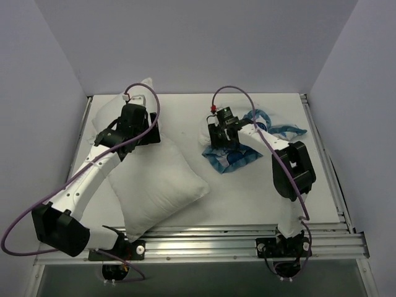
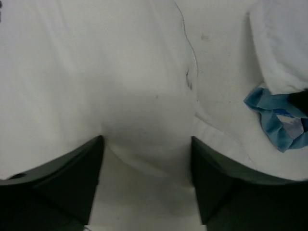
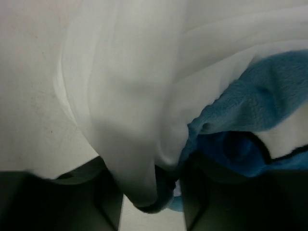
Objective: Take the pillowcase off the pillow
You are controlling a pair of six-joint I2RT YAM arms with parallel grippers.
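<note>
Right gripper [image 3: 151, 192] up close, fingers nearly closed, pinching a fold of the pillowcase [image 3: 240, 96], white cloth and blue trim bunched between them. Left gripper [image 2: 147, 163] spread wide, holding nothing, raised well above the pillow [image 1: 158, 182], which lies left of the crumpled pillowcase. White table [image 1: 260, 198], pale walls [image 1: 198, 43].

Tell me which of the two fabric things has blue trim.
The crumpled pillowcase at the right gripper; the big pillow on the left is plain white.

White table [image 1: 260, 192] — plain pale walls [image 1: 204, 43] on three sides, evenly lit.
</note>
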